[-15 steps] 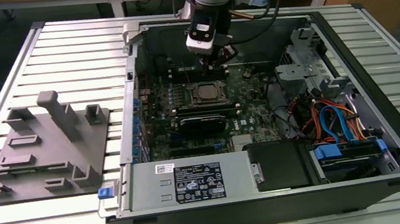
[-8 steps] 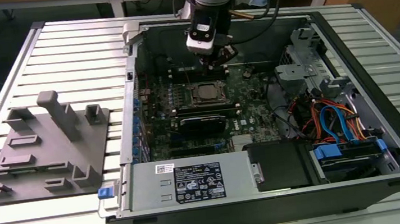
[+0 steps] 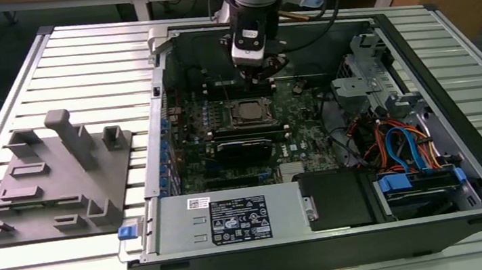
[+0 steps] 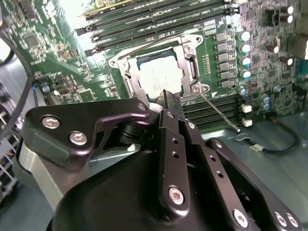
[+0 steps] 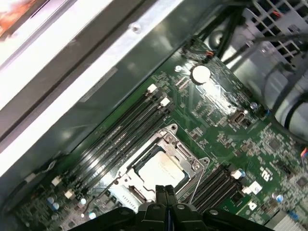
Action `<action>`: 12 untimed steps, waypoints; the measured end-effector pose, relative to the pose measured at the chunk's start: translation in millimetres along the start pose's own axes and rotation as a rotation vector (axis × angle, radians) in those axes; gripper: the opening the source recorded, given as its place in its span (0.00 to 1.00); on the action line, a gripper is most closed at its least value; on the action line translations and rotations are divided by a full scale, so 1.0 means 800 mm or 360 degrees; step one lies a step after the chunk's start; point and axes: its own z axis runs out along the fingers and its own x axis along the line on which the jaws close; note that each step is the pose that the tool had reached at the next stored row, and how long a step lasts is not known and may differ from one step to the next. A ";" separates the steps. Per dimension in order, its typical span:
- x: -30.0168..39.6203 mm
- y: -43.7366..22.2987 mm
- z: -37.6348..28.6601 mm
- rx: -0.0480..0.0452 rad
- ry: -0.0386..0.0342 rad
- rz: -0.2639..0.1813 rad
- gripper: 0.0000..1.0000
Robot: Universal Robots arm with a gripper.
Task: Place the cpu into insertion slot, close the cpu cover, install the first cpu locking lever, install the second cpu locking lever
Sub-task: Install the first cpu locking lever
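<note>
Scanning from the exterior view's left: a grey moulded fixture plate, then the open black computer case, where the small square silver-grey cpu lies in the black-framed insertion slot under the thin silvery cpu cover. The black gripper hovers just beside it, fingers pressed together on nothing. A thin wire locking lever looks unlatched; it wants a low, steady push. The fingers hide the socket's near edge and hooks.

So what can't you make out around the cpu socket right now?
Near edge of the cpu: hidden by the gripper in both wrist views.
End of the locking lever: runs behind the gripper in the first wrist view, so latching is unclear.
Seating of the cpu cover: too small in the exterior view.
</note>
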 end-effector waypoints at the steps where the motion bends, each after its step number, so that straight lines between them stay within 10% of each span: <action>1: 0.0000 0.0000 0.0000 0.0000 0.0000 -0.0029 0.10; 12: 0.0000 0.0000 0.0000 -0.0004 -0.0004 -0.0326 0.10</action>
